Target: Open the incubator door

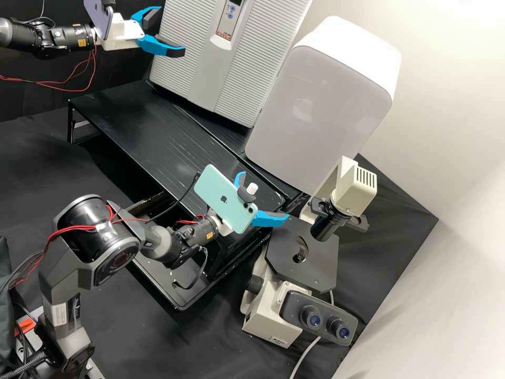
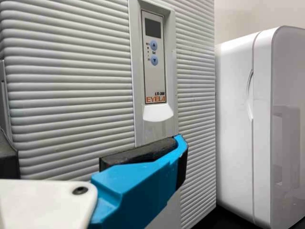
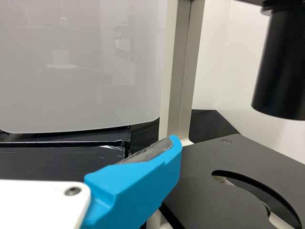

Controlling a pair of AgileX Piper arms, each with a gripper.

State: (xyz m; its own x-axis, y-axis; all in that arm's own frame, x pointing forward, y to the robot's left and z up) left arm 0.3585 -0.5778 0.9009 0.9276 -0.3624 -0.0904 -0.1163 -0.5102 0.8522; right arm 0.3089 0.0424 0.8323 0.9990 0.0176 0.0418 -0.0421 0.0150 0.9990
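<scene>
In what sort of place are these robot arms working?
Most likely a laboratory, perhaps for biology: there is a microscope with two eyepieces, and a ribbed incubator with a small control panel.

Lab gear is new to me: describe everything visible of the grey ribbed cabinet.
The grey ribbed cabinet stands upright on the black bench beside a white box. Its front, seemingly shut, looks like plastic, with a smooth central strip, dark screen, two blue arrow buttons and pale lip. Whether the left gripper touches it, I can't tell.
</scene>
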